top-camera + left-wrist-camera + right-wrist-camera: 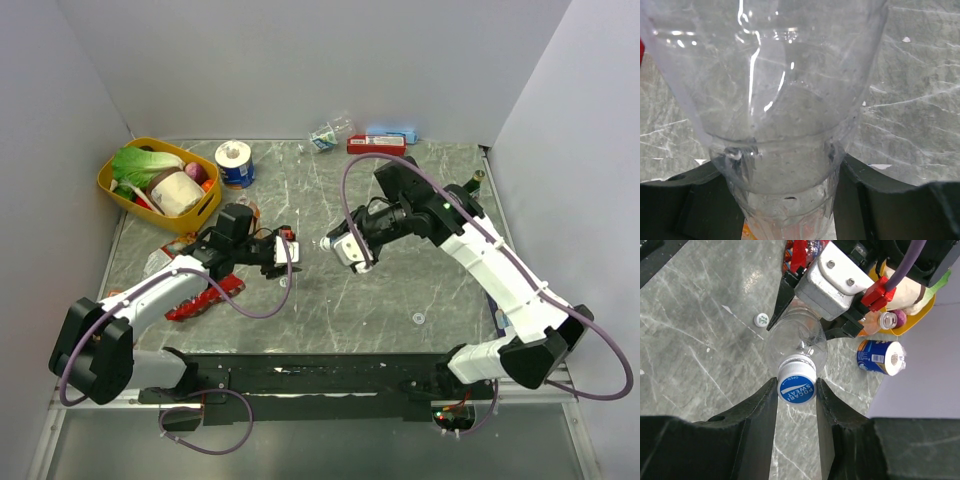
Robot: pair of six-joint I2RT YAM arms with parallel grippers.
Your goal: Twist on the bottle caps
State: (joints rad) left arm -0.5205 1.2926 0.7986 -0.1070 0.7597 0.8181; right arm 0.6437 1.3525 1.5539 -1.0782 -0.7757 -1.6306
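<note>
1. We read "POCARI SWEAT" in white on the blue cap (pixel 797 388), which sits on the clear bottle (pixel 796 342). There's a small "OPEN" beside it. Right wrist view only.
2. On the white cap (pixel 761 319) lying on the surface (pixel 700 315) we see green print, too small to read.
3. On the blue-wrapped roll (pixel 880 356) the label marks are illegible.
4. In the top & left wrist views we can read nothing.

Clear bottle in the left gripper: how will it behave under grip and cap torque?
The clear bottle shows no liquid, so it is probably light. Its thin wall looks creased, so it likely dents if the left gripper squeezes harder. The glossy round body may spin in that grip as the right gripper turns the blue cap.
</note>
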